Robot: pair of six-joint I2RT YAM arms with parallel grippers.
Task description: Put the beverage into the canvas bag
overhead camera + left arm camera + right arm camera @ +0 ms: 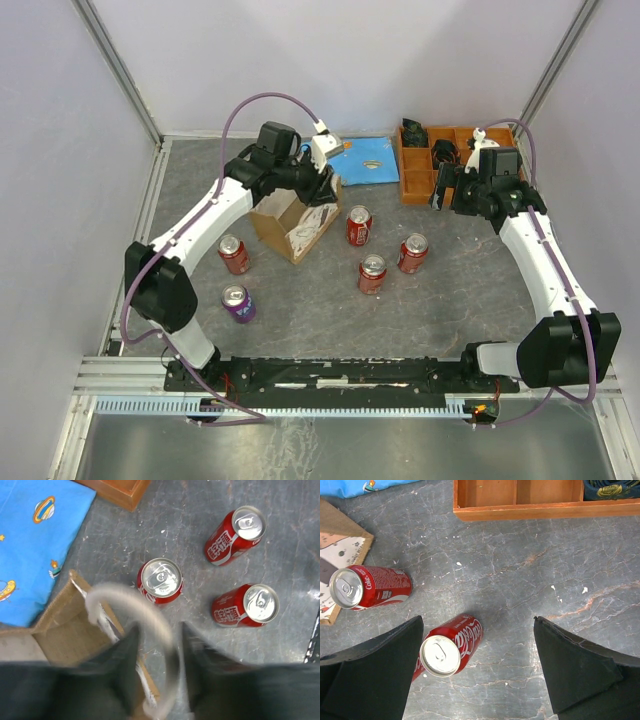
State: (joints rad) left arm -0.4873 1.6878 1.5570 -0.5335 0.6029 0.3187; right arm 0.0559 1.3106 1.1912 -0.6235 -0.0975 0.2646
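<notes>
The canvas bag stands open left of centre, tan inside. My left gripper hovers over its right rim, jaws apart; a blurred cream handle loops loosely through the gap between the fingers, unclamped. Beverage cans stand around: red ones right of the bag, one red and one purple to its left. My right gripper is wide open above the table, with a red can beneath, by its left finger.
An orange compartment tray with small items sits at the back right, its edge just ahead of my right gripper. A blue printed cloth lies behind the bag. White walls close in the table on three sides.
</notes>
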